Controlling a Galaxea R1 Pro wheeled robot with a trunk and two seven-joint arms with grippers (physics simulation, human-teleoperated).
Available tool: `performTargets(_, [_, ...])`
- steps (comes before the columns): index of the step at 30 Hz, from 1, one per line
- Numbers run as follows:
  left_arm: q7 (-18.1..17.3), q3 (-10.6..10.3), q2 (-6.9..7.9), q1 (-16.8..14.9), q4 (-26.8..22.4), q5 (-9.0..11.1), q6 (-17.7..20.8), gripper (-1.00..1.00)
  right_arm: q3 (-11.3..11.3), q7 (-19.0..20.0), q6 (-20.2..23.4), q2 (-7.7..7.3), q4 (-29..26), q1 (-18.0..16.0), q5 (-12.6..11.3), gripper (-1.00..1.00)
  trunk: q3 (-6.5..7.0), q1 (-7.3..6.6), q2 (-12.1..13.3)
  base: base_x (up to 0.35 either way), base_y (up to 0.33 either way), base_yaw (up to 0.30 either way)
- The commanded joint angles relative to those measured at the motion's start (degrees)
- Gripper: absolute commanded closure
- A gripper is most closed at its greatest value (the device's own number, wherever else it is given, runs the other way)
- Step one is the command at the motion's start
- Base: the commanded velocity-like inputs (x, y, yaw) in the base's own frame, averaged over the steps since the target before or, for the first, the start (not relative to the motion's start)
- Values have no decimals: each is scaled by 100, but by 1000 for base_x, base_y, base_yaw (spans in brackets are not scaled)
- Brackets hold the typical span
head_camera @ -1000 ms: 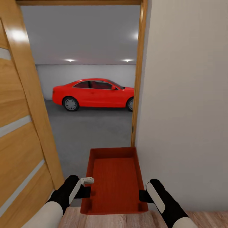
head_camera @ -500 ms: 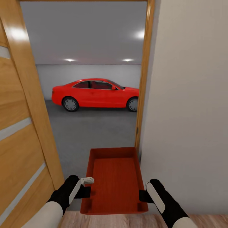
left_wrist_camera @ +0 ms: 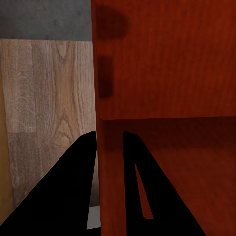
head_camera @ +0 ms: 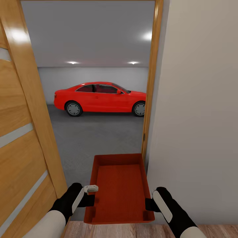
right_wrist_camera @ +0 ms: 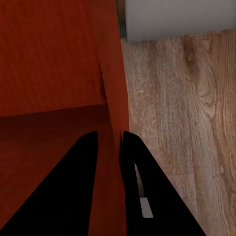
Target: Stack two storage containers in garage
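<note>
An orange-red storage container (head_camera: 119, 188) is held level between two black arms at an open doorway. The left claw (head_camera: 90, 200) is clenched on its left wall, the right claw (head_camera: 148, 205) on its right wall. A wooden plank door (head_camera: 23, 132) stands open on the left; past it, a red car (head_camera: 99, 98) sits on the garage's dark grey floor (head_camera: 96, 138)
</note>
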Motion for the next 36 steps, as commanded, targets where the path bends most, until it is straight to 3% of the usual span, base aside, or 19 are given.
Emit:
performTargets(1, [26, 6, 0, -4, -11, 89, 26, 100, -2, -42, -30, -1, -8, -6, -147, 100, -9, 1, -8, 0, 0, 0])
performTargets(26, [26, 5, 1, -4, -11, 85, 26, 100, -2, -42, -30, -1, -8, -6, -148, 100, -9, 1, -8, 118, 67, 0])
performTargets(36, [26, 5, 1, -1, -11, 85, 26, 100, -2, -42, -30, -1, -8, -6, -147, 100, -9, 1, -8, 292, 0, 0])
